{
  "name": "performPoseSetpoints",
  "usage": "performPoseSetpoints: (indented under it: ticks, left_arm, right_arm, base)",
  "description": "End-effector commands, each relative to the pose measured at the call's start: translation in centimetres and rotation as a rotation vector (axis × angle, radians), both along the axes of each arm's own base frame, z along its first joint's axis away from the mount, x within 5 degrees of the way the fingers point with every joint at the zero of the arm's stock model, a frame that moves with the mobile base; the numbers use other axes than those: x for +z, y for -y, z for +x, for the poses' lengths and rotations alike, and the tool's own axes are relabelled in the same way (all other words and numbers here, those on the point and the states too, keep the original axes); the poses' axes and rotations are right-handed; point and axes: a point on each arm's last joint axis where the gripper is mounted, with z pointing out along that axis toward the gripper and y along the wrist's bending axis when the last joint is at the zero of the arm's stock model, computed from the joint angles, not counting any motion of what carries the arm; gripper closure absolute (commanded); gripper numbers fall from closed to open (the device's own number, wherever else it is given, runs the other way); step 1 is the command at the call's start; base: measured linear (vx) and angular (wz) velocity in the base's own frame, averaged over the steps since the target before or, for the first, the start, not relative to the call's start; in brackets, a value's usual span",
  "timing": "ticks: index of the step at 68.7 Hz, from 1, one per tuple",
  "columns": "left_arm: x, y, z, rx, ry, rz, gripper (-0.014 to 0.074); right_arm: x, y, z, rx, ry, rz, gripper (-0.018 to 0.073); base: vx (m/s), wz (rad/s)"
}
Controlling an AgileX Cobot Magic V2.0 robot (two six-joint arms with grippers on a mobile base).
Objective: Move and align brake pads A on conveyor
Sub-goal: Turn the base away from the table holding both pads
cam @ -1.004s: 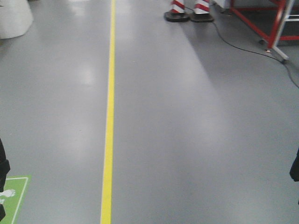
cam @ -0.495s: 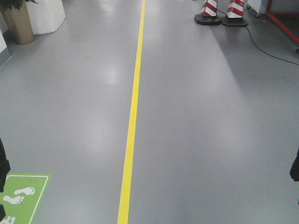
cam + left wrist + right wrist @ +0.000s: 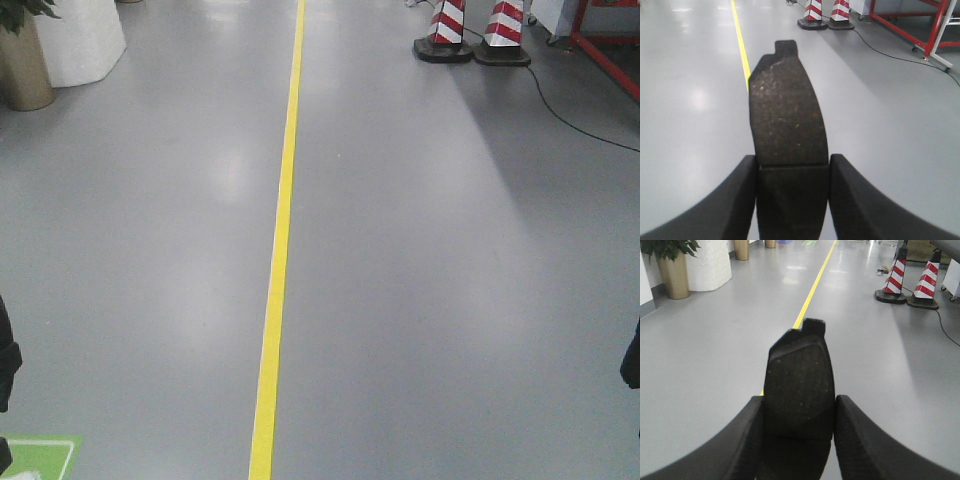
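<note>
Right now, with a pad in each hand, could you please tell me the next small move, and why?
Probably drive forward along the yellow floor line, both hands shut: the left hand grips one dark grey curved brake pad, the right hand another dark grey pad, and no conveyor shows in any view, only grey floor.

Black curved left hand (image 3: 793, 167), matching right hand (image 3: 799, 407)
</note>
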Motion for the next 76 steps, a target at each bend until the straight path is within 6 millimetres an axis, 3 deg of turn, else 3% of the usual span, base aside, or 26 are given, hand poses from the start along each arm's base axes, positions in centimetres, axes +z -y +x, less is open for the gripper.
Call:
performPoseSetpoints:
  ticks: [1, 76]
  left_arm:
    - [1.80, 0.21, 0.30, -0.012, 0.116, -0.035, 0.0603]
    - [1.80, 0.20, 0.29, -0.012, 0.116, -0.034, 0.0603]
  right_arm:
    - [1.80, 0.19, 0.22, -0.022, 0.116, 0.002, 0.0564]
    - [1.80, 0.19, 0.22, -0.022, 0.116, 0.002, 0.0564]
  base:
    - [0.50, -0.07]
    - [0.59, -0.01]
